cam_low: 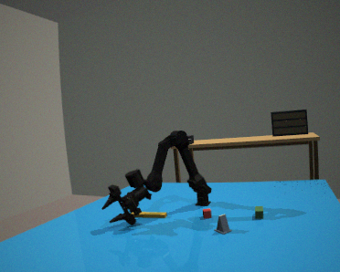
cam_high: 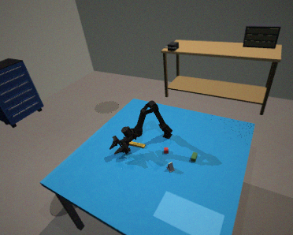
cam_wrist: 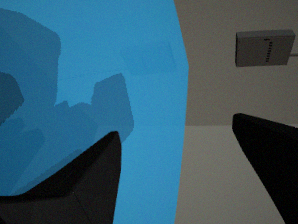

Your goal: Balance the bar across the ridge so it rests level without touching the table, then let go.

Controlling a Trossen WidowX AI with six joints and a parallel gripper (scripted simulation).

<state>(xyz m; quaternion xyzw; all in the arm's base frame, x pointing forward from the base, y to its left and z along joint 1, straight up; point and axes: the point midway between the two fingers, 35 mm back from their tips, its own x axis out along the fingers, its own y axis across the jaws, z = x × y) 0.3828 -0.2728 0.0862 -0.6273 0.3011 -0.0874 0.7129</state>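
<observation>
From here I see a blue table (cam_high: 148, 185) with a black robot arm (cam_high: 140, 121) bent over it, its gripper (cam_high: 113, 147) open near a yellow bar (cam_high: 137, 145) lying on the tabletop. A small red cube (cam_high: 166, 151), a green block (cam_high: 194, 157) and a grey ridge (cam_high: 170, 166) sit apart from one another. A blue drawer cabinet (cam_high: 19, 91) stands over to the left, and a wooden workbench (cam_high: 223, 50) at the back carries a dark panel (cam_high: 261, 37).
</observation>
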